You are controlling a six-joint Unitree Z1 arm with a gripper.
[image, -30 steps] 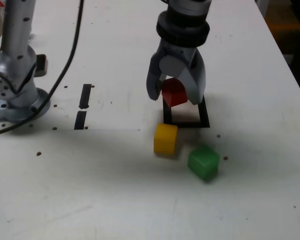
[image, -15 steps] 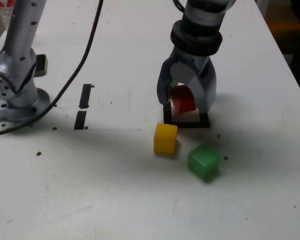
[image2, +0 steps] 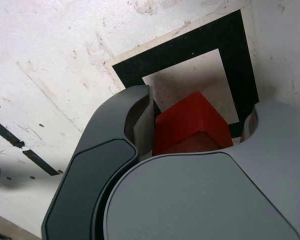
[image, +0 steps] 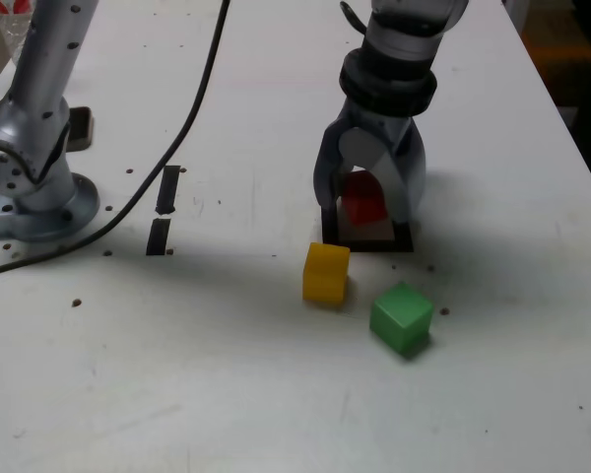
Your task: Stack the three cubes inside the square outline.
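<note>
Fingers (image: 369, 202) half-closed on the red cube (image: 364, 200) hold it low over the square outline (image: 406, 239), first block nearly placed, while yellow cube (image: 326, 273) and green cube (image: 402, 317) wait unstacked on the table (image: 227, 384) nearby

Three cubes: one red cube (image: 364, 202), one yellow cube (image: 326, 273), one green cube (image: 401, 317); one square outline (image: 404, 240); seemingly two black strips (image: 167, 188).

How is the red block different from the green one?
The red block is red and gripped in the end effector over the square outline; the green block is green and sits free on the table, nearer the camera. Both look the same size.
</note>
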